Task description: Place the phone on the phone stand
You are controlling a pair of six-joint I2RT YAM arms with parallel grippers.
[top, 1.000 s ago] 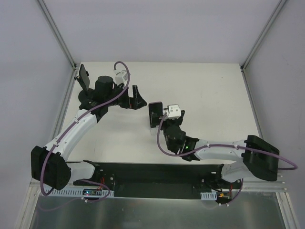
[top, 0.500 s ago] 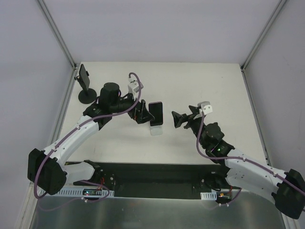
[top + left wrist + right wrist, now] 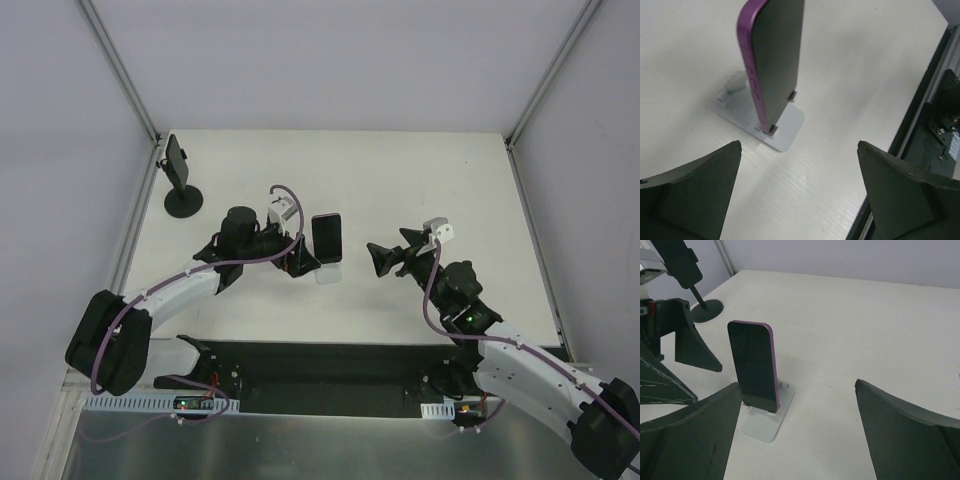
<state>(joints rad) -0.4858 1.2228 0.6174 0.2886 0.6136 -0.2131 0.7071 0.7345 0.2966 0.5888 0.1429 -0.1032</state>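
A purple phone (image 3: 326, 238) with a dark screen stands upright on a small white phone stand (image 3: 327, 272) in the middle of the table. It also shows in the left wrist view (image 3: 775, 60) on its stand (image 3: 782, 125), and in the right wrist view (image 3: 754, 367) on the stand (image 3: 762, 422). My left gripper (image 3: 300, 254) is open and empty just left of the phone, not touching it. My right gripper (image 3: 385, 258) is open and empty a little to the right of the stand.
A second black device on a black round-based stand (image 3: 182, 190) stands at the far left edge, also in the right wrist view (image 3: 700, 305). A black rail (image 3: 330, 365) runs along the near table edge.
The phone stays on the white stand. My left gripper has moved down and slightly toward the near side. My right arm has shifted a little, its gripper still off to the right.
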